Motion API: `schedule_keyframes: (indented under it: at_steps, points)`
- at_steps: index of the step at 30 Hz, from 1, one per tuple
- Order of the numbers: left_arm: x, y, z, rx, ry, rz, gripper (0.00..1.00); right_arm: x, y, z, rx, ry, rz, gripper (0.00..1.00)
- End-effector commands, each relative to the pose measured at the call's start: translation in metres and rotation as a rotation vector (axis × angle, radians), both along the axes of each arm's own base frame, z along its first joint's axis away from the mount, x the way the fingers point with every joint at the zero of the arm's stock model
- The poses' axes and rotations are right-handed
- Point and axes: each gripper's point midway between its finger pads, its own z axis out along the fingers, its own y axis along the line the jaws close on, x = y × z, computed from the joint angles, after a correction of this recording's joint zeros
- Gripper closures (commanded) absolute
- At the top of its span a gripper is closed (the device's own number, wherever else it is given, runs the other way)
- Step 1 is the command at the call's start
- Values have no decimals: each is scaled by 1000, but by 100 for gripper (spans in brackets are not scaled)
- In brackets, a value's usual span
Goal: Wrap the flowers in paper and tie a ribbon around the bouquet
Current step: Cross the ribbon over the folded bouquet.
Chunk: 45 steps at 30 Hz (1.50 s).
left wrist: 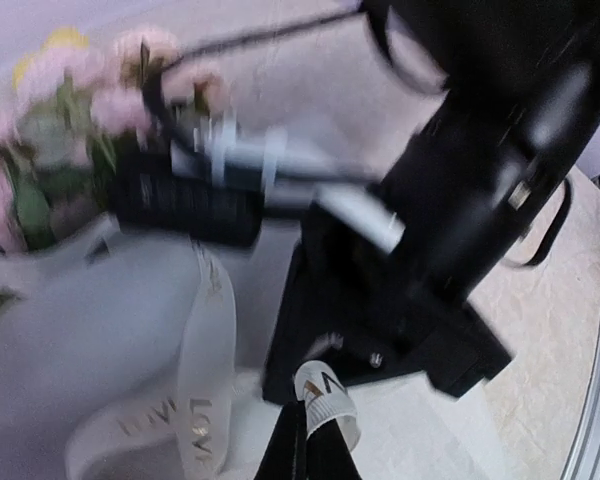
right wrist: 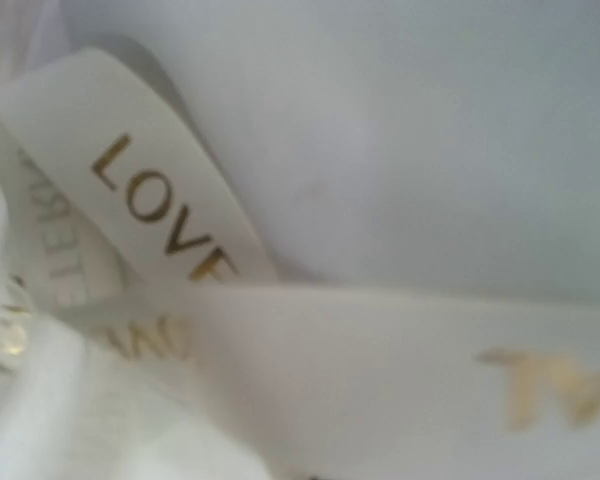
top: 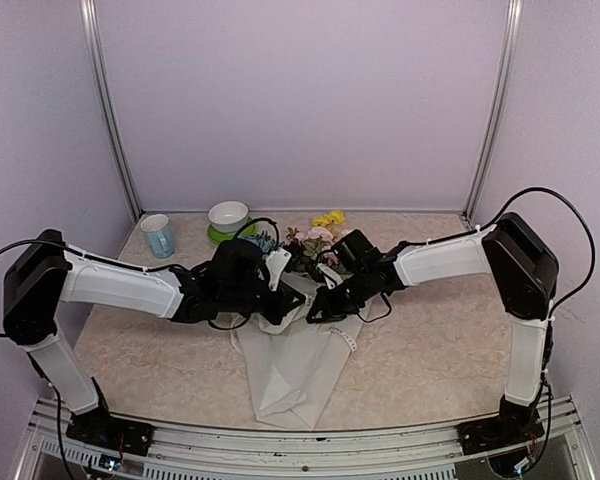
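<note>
The ribbon (left wrist: 205,400) (cream, with gold lettering) is looped loosely over the paper (top: 285,375) of the bouquet (top: 298,330), just short of the flowers (top: 315,238). One end of it is seen pinched in the left gripper (left wrist: 302,452), whose jaws are fully closed on the strip. The right gripper (top: 318,310) is set close beside the left. Its jaws are closed as well, and a band of ribbon is stretched straight across its wrist view, so a hold on the other run is likely, though the pinch itself is not shown.

The paper cone is spread from beneath both jaws toward the arm bases, and the blooms lie just beyond the jaws. The wrapping is judged done and the tying in hand, with no knot drawn up. The next move calls for the two runs to be crossed and pulled apart evenly, with tension kept low so that the light bundle is not dragged nor the paper crushed. A mug (top: 158,236) and a bowl (top: 228,214) stand well beyond the left jaws.
</note>
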Motion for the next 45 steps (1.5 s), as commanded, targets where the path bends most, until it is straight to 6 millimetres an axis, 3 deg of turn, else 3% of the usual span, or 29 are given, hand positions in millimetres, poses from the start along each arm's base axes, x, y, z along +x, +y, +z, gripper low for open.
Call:
schedule_keyframes:
  at_steps: [1,4,14,17,19,22,25,31,39,45]
  points:
    - [17,-10,103,-32,-310,-53,100,-10,10,6,94,3,62,100]
    - [20,-11,127,-22,-399,-74,100,-13,13,5,116,6,77,100]
    - [16,-21,165,-7,-581,-142,100,-18,13,2,144,27,77,100]
    - [15,-26,168,-7,-642,-170,99,-19,12,0,142,34,73,100]
    - [23,-32,159,18,-634,-166,100,-20,13,2,155,41,74,100]
    - [35,-40,164,19,-628,-137,100,-22,13,5,171,40,73,100]
    - [39,-45,179,-15,-652,-123,100,-21,11,1,157,42,61,89]
    - [39,-46,217,-56,-707,-117,100,-24,7,-8,131,53,53,78]
    - [18,-35,270,-149,-773,-116,100,-27,9,-13,130,66,58,70]
    - [-15,-31,296,-204,-843,-165,100,-28,13,-12,132,64,68,62]
